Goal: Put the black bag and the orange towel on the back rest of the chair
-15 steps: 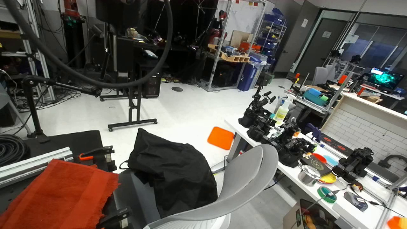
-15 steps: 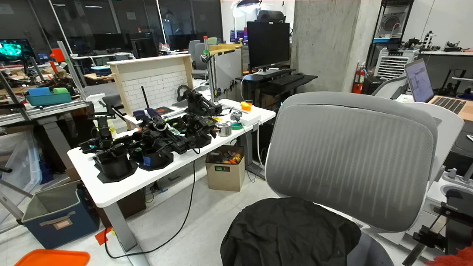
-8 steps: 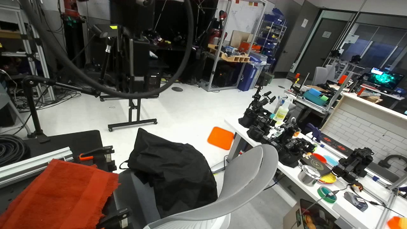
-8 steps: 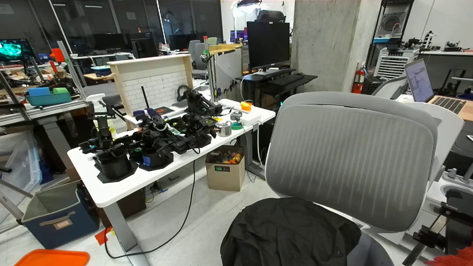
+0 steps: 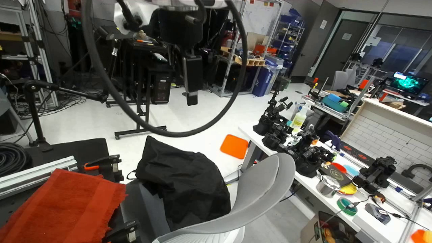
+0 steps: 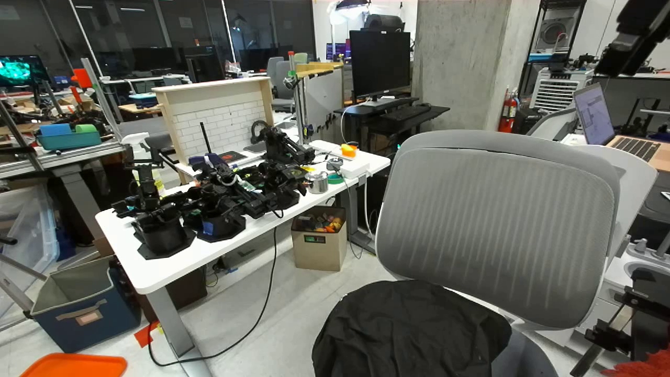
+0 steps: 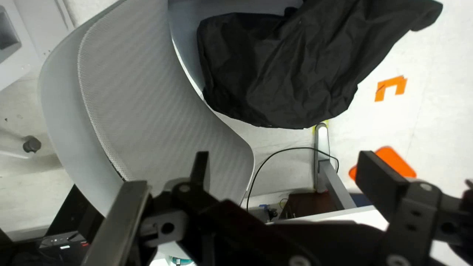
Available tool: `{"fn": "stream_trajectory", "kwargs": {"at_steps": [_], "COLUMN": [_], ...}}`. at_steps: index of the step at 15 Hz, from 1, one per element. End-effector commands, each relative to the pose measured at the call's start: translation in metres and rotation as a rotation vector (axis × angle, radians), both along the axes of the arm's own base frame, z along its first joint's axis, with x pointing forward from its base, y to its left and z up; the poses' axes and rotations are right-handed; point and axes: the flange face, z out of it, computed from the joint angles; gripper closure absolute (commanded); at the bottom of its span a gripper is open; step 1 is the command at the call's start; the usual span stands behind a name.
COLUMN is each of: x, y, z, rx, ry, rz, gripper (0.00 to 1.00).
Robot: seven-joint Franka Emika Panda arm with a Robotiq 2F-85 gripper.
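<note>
Black bench (image 5: 74, 148) next to a grey mesh-backed chair (image 6: 492, 230), whose curved back rest (image 7: 159, 107) is my target. On the seat (image 6: 526, 356): crumpled black fabric bag (image 5: 192, 185). Fringed orange-red cloth towel (image 5: 67, 202) lies on the bench. My end effector (image 7: 258, 177) is spread wide, nothing in it, well apart from both. I'd do the bag first tbh: get over it, drop straight down, pinch a raised fold, lift high, drape evenly.
</note>
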Motion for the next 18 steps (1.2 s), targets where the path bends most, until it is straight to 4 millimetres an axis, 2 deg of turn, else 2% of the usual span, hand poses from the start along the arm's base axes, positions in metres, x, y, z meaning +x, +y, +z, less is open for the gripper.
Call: {"fn": "stream_trajectory", "kwargs": {"at_steps": [1,5,7,12,15,18], "x": [0.021,0.044,0.061,0.091,0.102,0.110], "y": [0.028,0.059,0.057,0.031,0.027,0.044], "z": [-0.039,-0.096,-0.130,-0.203,-0.227,-0.242], "rx": [0.077,0.146,0.158,0.155,0.157,0.144], "ry": [-0.002,0.073,0.118,0.263,0.296,0.292], "rz": [-0.122,-0.217,-0.272,-0.402,-0.443,-0.454], "gripper": [0.00,0.00,0.00,0.00,0.00,0.00]}}
